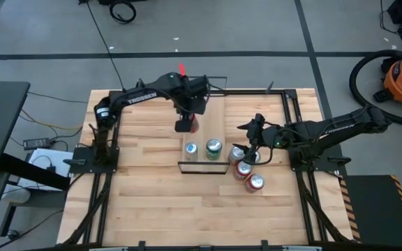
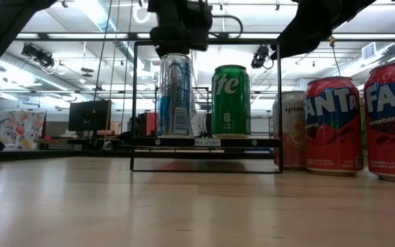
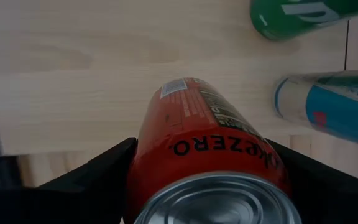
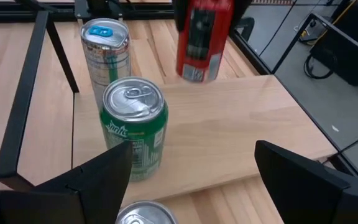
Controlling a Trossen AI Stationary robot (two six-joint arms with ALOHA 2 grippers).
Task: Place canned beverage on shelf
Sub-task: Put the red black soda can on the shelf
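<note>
High view: the left gripper (image 1: 185,125) is pinching a red can (image 1: 194,124) above the far part of the shelf (image 1: 218,115). A silver-blue can (image 1: 190,148) and a green can (image 1: 213,147) stand near the shelf's front edge. The right gripper (image 1: 246,155), spread open, hovers by the shelf's right side.

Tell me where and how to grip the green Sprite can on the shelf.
Grip the green Sprite can across its upright cylindrical wall, midway up, coming down from above. Close across its free sides: the tall blue can stands close beside it on the shelf.
</note>
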